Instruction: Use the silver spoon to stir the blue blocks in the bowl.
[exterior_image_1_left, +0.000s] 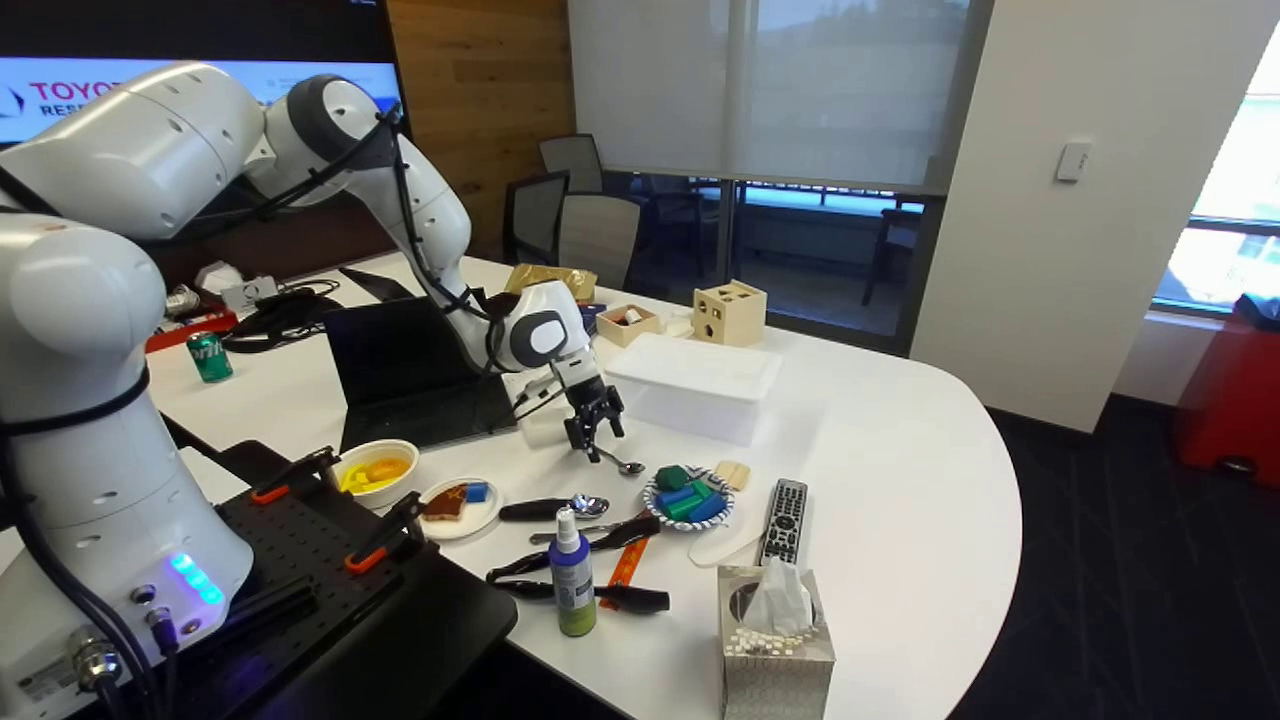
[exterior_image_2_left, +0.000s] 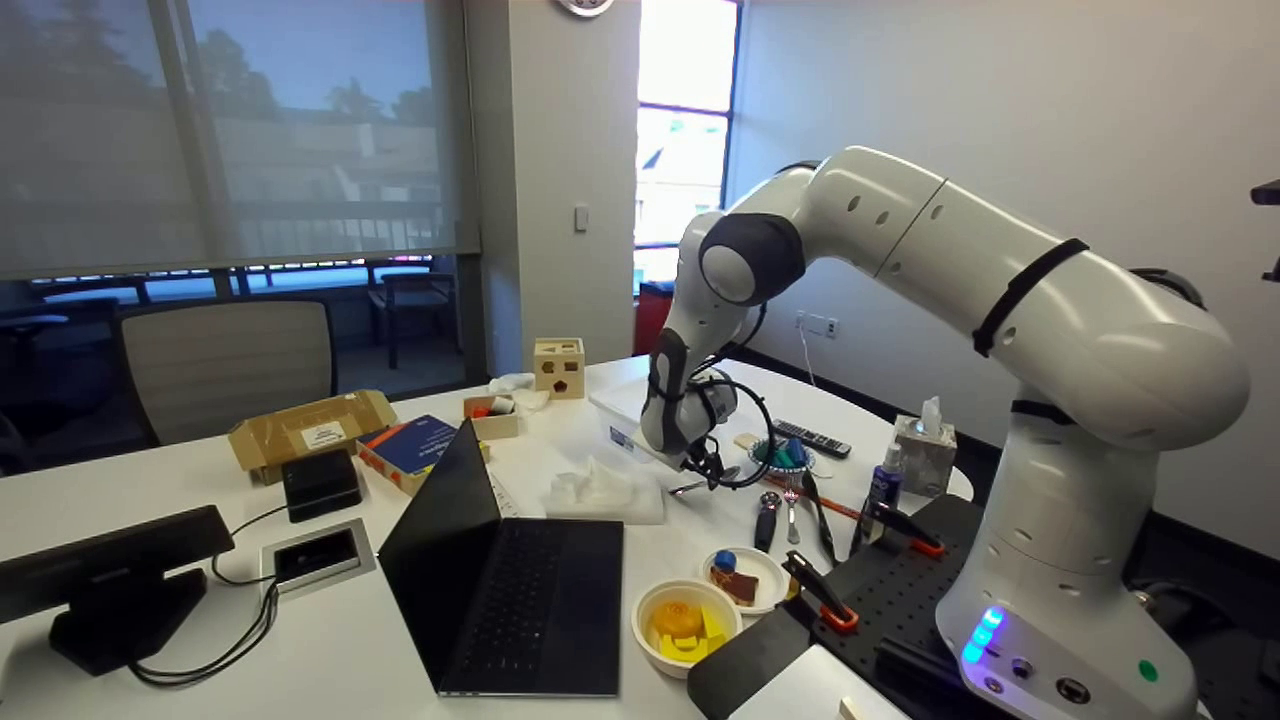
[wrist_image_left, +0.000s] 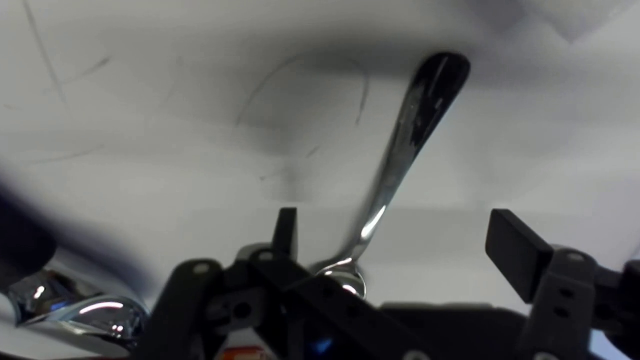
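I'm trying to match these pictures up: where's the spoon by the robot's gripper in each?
In an exterior view: the spoon is just below the middle.
In an exterior view: the spoon is below the middle, slightly right.
Wrist view: the spoon looks large, slanting just right of the middle.
Shared landmark: the gripper, near it in all three.
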